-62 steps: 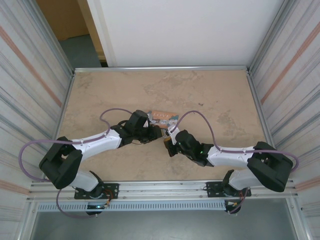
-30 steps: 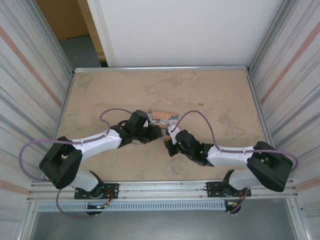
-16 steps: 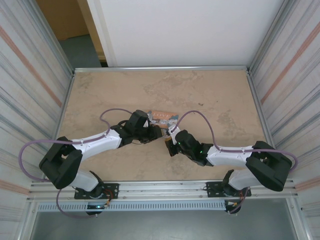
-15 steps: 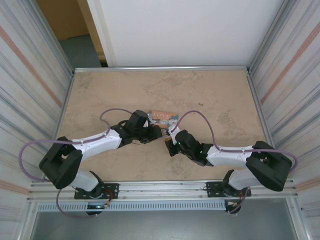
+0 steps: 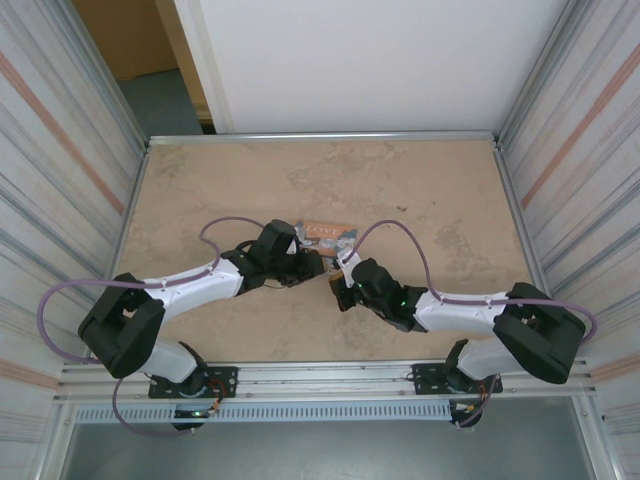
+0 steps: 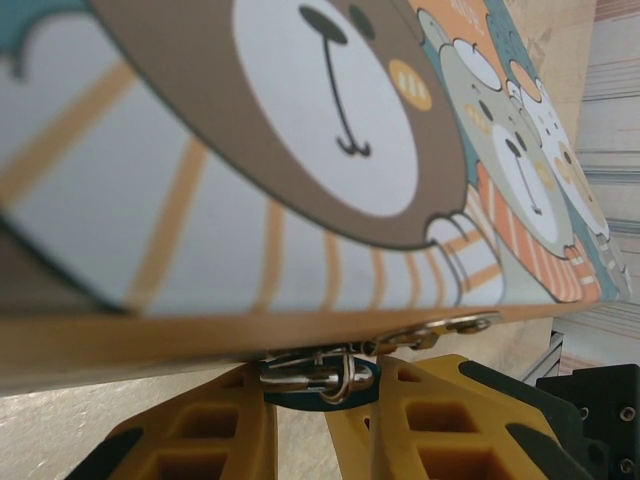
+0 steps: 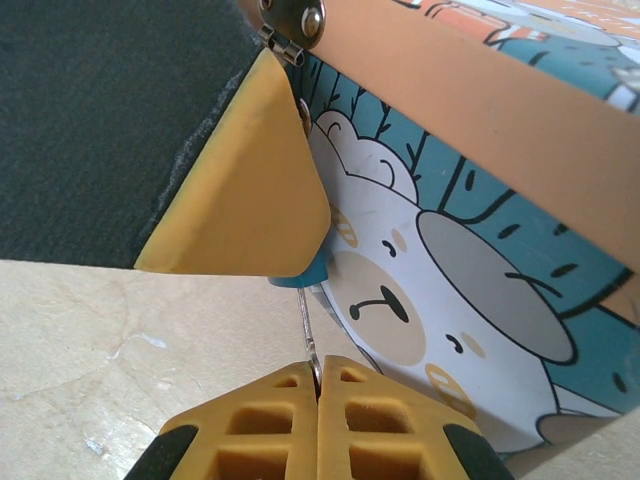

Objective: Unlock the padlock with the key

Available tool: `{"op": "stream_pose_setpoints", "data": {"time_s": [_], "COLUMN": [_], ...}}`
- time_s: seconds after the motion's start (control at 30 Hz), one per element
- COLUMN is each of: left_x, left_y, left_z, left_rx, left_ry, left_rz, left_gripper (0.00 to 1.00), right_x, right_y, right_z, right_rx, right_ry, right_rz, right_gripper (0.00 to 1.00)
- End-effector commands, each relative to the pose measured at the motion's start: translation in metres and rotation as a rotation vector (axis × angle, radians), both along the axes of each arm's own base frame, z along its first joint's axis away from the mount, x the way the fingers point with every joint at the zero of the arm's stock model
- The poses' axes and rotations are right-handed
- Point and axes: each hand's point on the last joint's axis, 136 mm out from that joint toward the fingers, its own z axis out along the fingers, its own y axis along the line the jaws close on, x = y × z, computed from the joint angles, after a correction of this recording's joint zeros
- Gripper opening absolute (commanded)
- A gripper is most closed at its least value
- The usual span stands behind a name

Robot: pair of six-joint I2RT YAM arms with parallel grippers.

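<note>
Padlock (image 6: 322, 397) gripped between left fingers (image 6: 215, 430), key (image 7: 308, 335) pinched in right fingers (image 7: 270, 425)

You see only a sliver of the tiny blue padlock (image 6: 305, 397) between the yellow fingers (image 6: 215, 425) of the left gripper (image 6: 305, 420); its keyhole is hidden. Of the thin silvery key (image 7: 308, 335) just the shaft shows, the head buried in the right gripper (image 7: 318, 385).

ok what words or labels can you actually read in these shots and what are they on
"LOVE": on the lid of the cartoon-bear tin box, seen from the top external camera.
Small marks at the upper edge of the lid in the left wrist view: cut off and too blurred to read.
Nothing else is legible.
</note>
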Motion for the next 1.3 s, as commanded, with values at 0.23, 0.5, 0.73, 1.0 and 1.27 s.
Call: {"op": "stream_pose_setpoints", "data": {"time_s": [0.23,0.5,0.73,1.0,1.27], "left_x": [0.000,0.000,-0.004,-0.010,-0.013], "left_y": [-0.013,-0.013,-0.013,-0.015,-0.019], "left_z": [0.032,0.031,0.032,0.031,0.033], "left_rx": [-0.099,-0.102,-0.105,-0.108,-0.124], "left_ry": [-0.046,-0.044,-0.035,-0.020,-0.008], "left_rz": [-0.033,-0.030,-0.046,-0.076,-0.109], "left_gripper": [0.05,0.05,0.05,0.05,0.05], "right_x": [0.010,0.007,0.012,0.018,0.027], "right_y": [0.009,0.009,0.009,0.016,0.016], "right_z": [0.034,0.031,0.038,0.059,0.067], "right_rx": [0.121,0.116,0.148,0.240,0.246], "right_ry": [-0.079,-0.065,-0.082,-0.079,-0.092], "right_rz": [-0.002,0.011,0.003,0.086,0.105], "right_gripper": [0.00,0.00,0.00,0.00,0.00]}}
